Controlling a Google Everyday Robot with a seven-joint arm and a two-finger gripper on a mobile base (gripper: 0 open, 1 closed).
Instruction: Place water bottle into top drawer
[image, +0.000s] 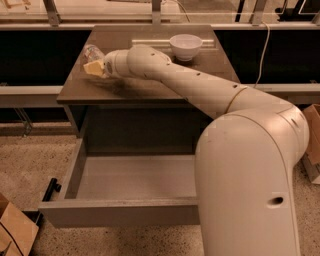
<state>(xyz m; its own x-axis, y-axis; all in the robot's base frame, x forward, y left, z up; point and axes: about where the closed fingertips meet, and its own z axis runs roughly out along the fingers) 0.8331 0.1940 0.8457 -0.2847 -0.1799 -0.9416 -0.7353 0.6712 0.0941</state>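
The arm (200, 90) is glossy cream-white, with a thin yellowish ring at one joint and small dark dots along its casing. Its gripper (94, 68), pale yellow, sits over the left edge of the cabinet top (150, 92), which is a plain dull brown. Just behind it lies the water bottle (91, 51), clear and colourless with faint glints. Near the far edge stands a plain white bowl (185, 46). The top drawer (135, 177) is flat grey, both floor and front panel, with no pattern. The floor (30, 160) is beige, speckled with darker flecks. A cardboard box (15, 232) at the lower left is tan.
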